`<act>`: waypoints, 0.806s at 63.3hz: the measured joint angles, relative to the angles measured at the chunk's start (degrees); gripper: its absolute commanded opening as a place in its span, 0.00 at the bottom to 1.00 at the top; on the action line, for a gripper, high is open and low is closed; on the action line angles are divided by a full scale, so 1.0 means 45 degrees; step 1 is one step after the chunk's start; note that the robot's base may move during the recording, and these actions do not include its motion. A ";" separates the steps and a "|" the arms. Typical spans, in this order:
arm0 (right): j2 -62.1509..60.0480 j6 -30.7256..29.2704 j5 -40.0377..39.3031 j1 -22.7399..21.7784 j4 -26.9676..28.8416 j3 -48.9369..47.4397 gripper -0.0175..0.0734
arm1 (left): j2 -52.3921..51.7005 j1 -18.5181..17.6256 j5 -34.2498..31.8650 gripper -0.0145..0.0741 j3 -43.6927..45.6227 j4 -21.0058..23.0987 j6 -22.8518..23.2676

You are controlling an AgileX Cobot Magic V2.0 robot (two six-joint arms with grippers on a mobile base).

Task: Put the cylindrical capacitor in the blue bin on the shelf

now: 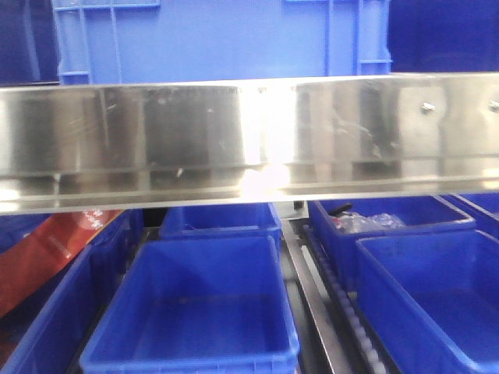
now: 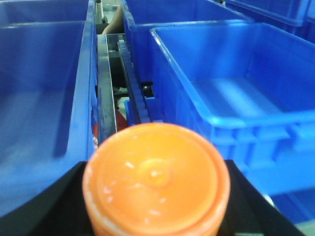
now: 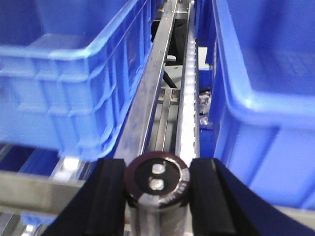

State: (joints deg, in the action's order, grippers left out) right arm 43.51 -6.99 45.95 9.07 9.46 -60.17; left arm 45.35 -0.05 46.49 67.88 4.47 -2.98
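I'm facing the shelf [image 1: 249, 136], its steel rail crossing the middle of the front view, with a blue bin [image 1: 195, 312] sitting open at lower centre. I'm judging the placing as not yet done. My left end effector [image 2: 155, 201] is clamping an orange cylinder [image 2: 156, 172] at the frame's bottom. My right end effector [image 3: 157, 194] is gripping the capacitor [image 3: 157, 178], bottom centre, hovering above the roller track [image 3: 189, 98] between two bins.

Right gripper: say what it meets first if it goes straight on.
Most likely the steel rail and roller track between the left blue bin and the right blue bin. The right gripper, shut on the cylindrical capacitor, aims down that gap; depth is unclear.
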 measured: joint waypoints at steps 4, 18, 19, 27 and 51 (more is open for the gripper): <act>0.0000 0.0000 0.0000 0.0000 0.0000 0.0000 0.01 | 0.0000 0.0000 0.0000 0.04 0.0000 0.0000 0.0000; 0.0000 0.0000 0.0000 0.0000 0.0000 0.0000 0.01 | 0.0000 0.0000 0.0000 0.04 0.0000 0.0000 0.0000; 0.0000 0.0000 0.0000 0.0000 0.0000 0.0000 0.01 | 0.0000 0.0000 0.0000 0.04 0.0000 0.0000 0.0000; 0.0000 0.0000 0.0000 0.0000 0.0000 0.0000 0.01 | 0.0000 0.0000 0.0000 0.04 0.0000 0.0000 0.0000; 0.0000 0.0000 0.0000 0.0000 0.0000 0.0000 0.01 | 0.0000 0.0000 0.0000 0.04 0.0000 0.0000 0.0000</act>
State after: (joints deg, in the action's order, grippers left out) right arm 43.51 -6.99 45.95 9.07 9.46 -60.17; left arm 45.35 -0.05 46.49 67.88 4.47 -2.98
